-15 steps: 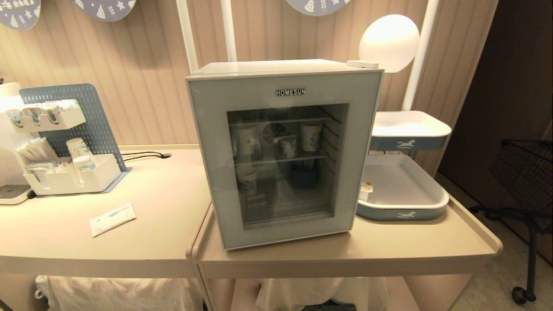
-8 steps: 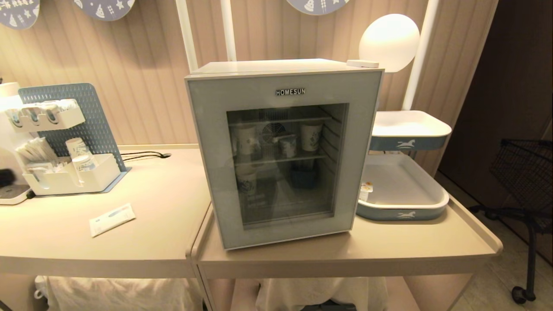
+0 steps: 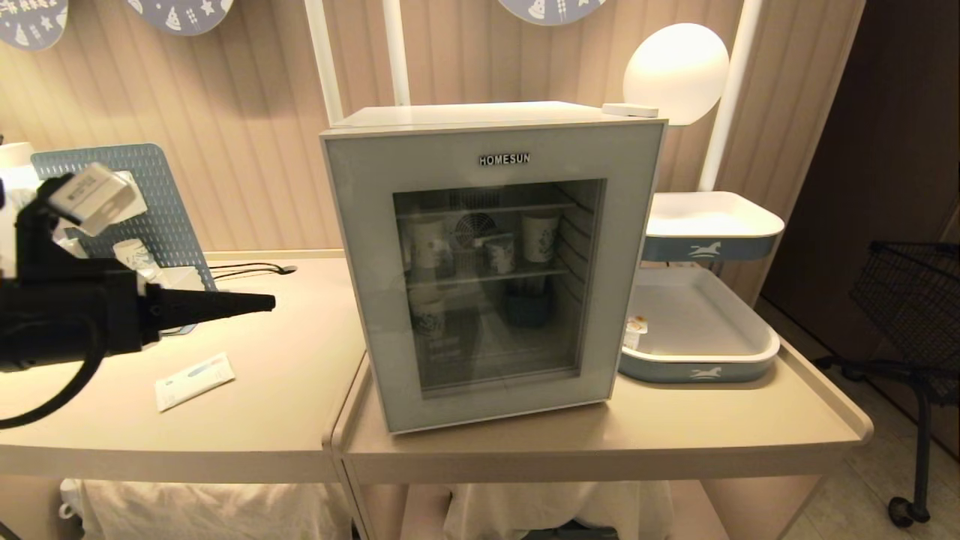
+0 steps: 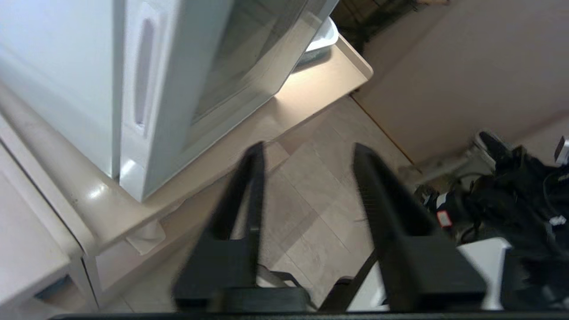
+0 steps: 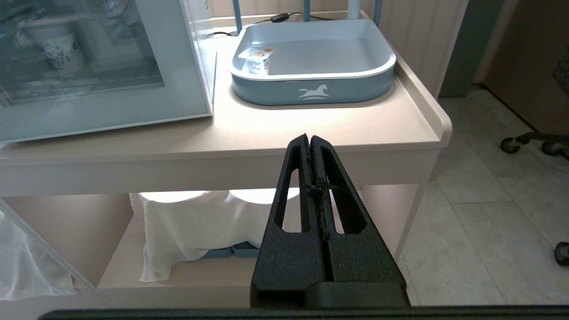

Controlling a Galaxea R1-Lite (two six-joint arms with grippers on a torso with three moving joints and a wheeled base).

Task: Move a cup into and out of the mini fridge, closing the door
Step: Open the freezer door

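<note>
Cup point(image 3: 501, 253) inside fridge point(image 3: 491, 262) (door point(image 3: 480, 161) closed); left gripper point(image 3: 262, 303) spread, empty, beside fridge; right gripper point(image 5: 310, 138) pinched closed.

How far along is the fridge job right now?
Barely begun. Done: nothing; the door of the fridge is shut. In hand: the left gripper hangs open and empty beside the fridge's left side. The right gripper is shut below the table edge. Left: open the door, move the cup, close it.
</note>
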